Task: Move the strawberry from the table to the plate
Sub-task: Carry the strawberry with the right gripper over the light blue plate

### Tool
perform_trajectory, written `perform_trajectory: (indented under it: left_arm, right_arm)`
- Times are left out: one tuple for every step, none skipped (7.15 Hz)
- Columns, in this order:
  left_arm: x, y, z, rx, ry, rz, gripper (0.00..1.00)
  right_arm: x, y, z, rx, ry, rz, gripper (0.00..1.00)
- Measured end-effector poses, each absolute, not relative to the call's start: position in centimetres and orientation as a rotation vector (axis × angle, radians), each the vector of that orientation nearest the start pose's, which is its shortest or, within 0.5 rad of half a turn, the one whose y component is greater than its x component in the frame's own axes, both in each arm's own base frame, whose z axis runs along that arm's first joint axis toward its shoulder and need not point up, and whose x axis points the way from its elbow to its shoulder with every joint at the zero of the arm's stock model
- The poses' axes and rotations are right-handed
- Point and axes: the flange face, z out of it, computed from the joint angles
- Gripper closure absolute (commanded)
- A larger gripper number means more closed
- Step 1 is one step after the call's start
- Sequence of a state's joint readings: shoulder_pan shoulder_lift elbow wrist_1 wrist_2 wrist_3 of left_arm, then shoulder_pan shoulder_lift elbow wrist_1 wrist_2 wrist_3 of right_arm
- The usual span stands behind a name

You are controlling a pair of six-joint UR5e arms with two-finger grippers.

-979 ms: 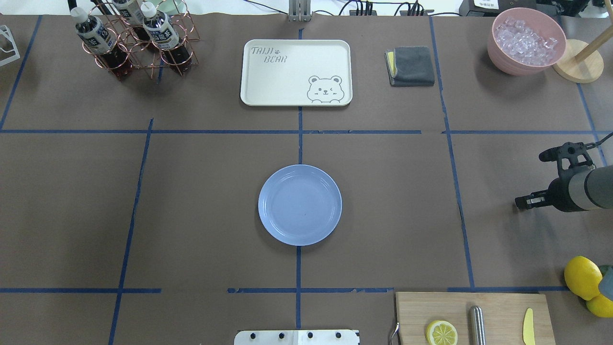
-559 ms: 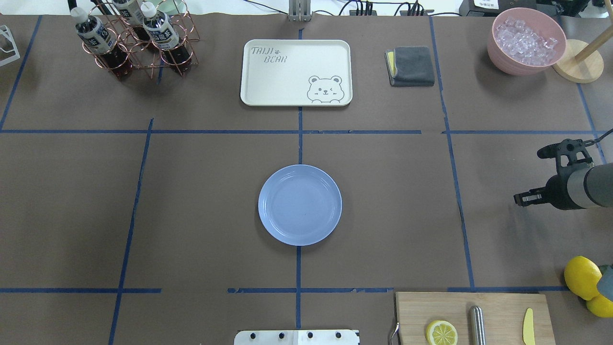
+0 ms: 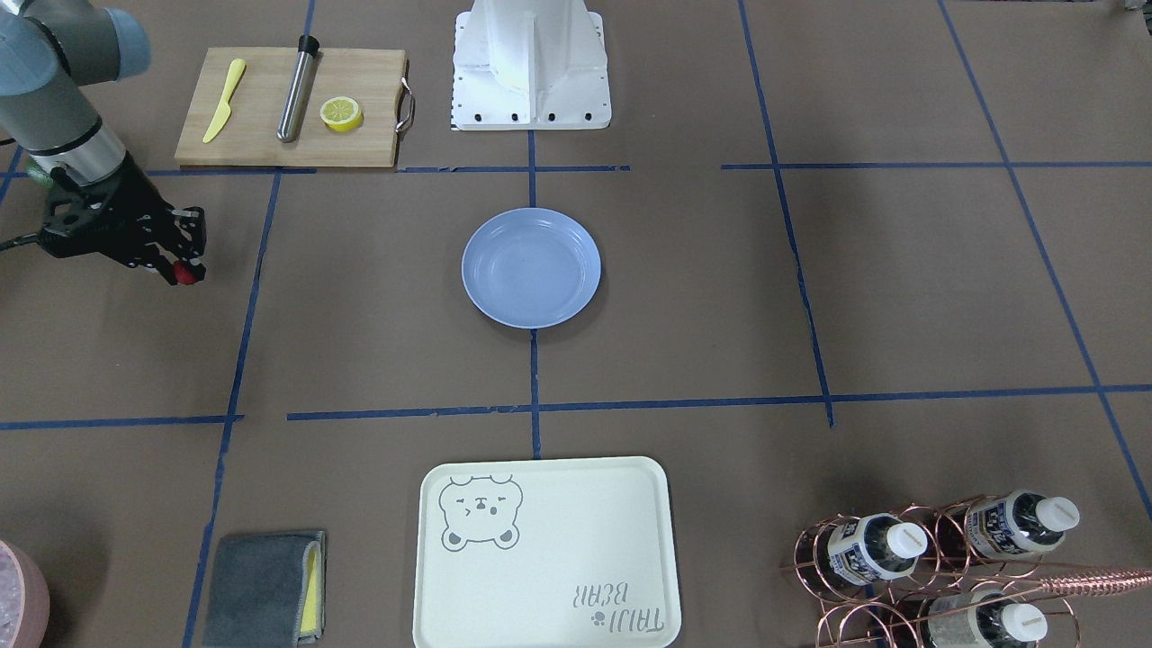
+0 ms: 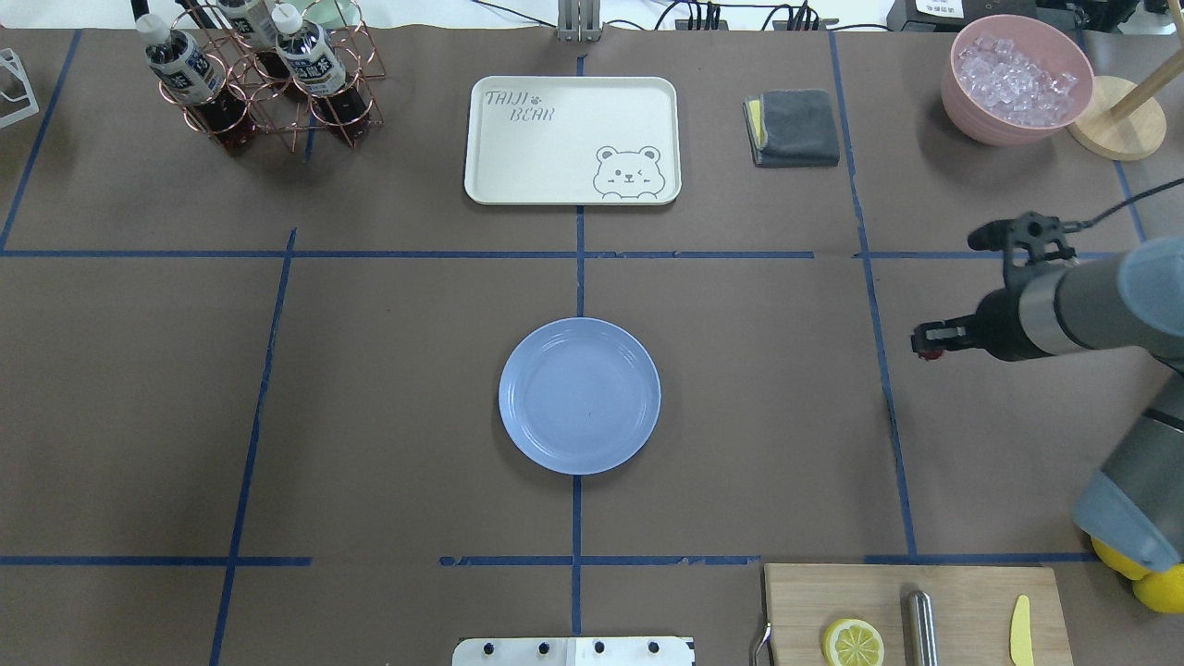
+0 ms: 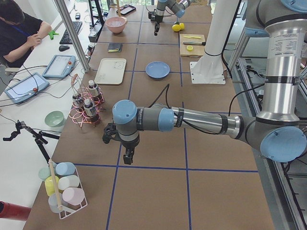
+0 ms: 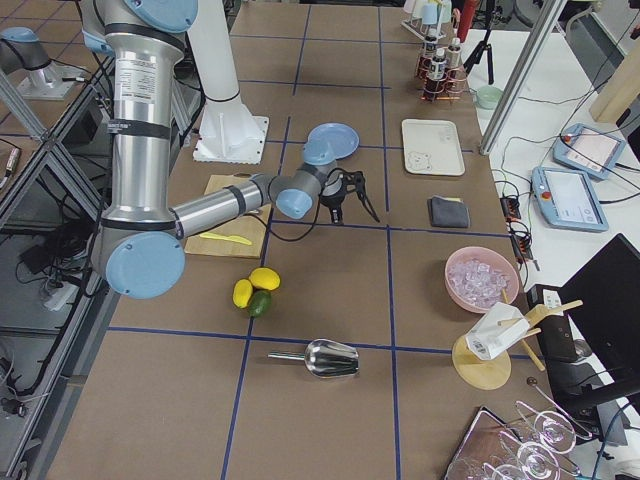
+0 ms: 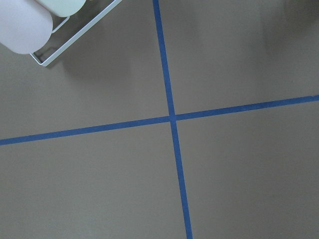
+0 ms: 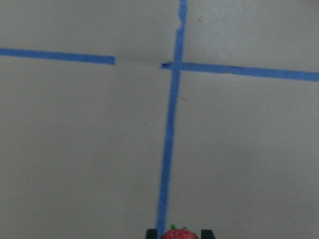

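The small red strawberry (image 4: 929,352) (image 3: 187,274) (image 8: 175,234) is off the table (image 4: 370,370), pinched in my right gripper (image 4: 927,340) (image 3: 183,268), which is shut on it. That gripper hovers over the blue tape line well to the right of the light blue plate (image 4: 555,444) (image 3: 504,297), which holds nothing. My left gripper (image 5: 127,158) hangs above the table at its far left end and shows only in the exterior left view, so I cannot tell whether it is open or shut.
A cream bear tray (image 4: 518,166) lies beyond the plate. A cutting board (image 4: 795,601) with a lemon half, rod and yellow knife sits front right, lemons (image 4: 1161,587) beside it. A grey cloth (image 4: 794,127), pink ice bowl (image 4: 962,102) and bottle rack (image 4: 259,74) line the far edge.
My right arm has swung left and away from the robot, carrying its gripper from the right edge to the tape line nearer the plate. The plate has not moved.
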State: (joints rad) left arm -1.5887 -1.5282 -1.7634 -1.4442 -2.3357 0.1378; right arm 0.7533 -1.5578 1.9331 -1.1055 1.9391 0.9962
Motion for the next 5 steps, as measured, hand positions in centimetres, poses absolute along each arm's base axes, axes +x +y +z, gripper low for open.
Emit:
perform_trajectory:
  left_arm:
    - [-7.2, -46.4, 59.7, 0.083, 0.763, 0.124, 0.0]
    - [-7.1, -46.3, 59.6, 0.088, 0.773, 0.126, 0.0]
    - [-6.9, -46.4, 59.4, 0.093, 0.791, 0.128, 0.0]
    - [-6.9, -46.5, 59.2, 0.097, 0.802, 0.13, 0.0]
    - [-6.8, -46.6, 59.1, 0.099, 0.807, 0.131, 0.0]
  right_arm:
    - [-33.3, -43.5, 37.5, 0.207, -0.877, 0.054, 1.0]
    - [-37.1, -44.2, 31.6, 0.168, -0.878, 0.086, 1.0]
    - [-41.2, -44.2, 26.2, 0.139, -0.87, 0.116, 1.0]
    - [-45.5, -44.3, 22.3, 0.126, -0.857, 0.15, 1.0]
    - [-50.1, -44.4, 19.6, 0.118, -0.837, 0.18, 1.0]
